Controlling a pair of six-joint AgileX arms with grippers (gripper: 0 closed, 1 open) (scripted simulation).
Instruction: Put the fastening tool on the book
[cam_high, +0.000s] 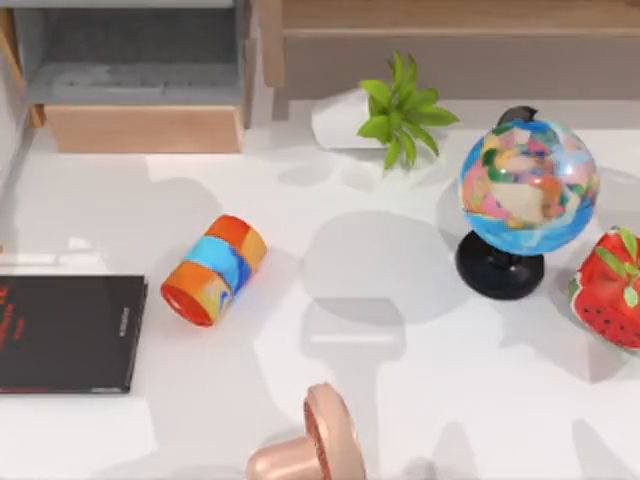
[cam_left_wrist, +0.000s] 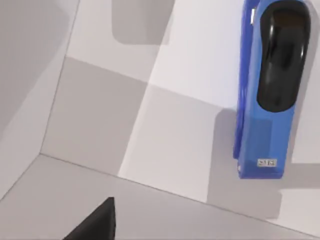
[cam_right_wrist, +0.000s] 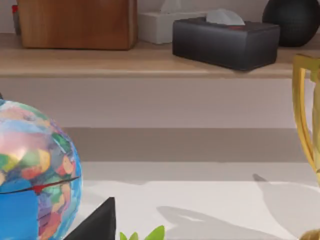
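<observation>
1. black and flat, the book lay at the far left of the white table, running off the top view's left edge, red lettering on its cover and pale print along its right side. nothing rested on it.
2. just to its right, apart from it, lay an orange-and-blue striped cylinder on its side. it could be mistaken for the tool, and as a round thing it would likely roll if brushed.
3. bright blue, the stapler showed in the left wrist view, lying on the white surface with its black top pad facing the camera. it was not held. where it sat relative to the book could not be told.
4. a dark wedge at the lower edge of that view was part of the left gripper; how far its fingers were apart could not be told, and it appeared to hold nothing. judged risk: the stapler sat toward the view's edge, so a descent from this offset might pinch one end and tip or push the narrow bar.
5. near the table's front middle lay a pink mushroom-shaped object.
6. further right lay a green plant on its side, then stood a colourful globe on a black stand, then a strawberry-like toy.
7. the right gripper showed as a dark wedge beside the globe, looking idle; its opening could not be told.
</observation>
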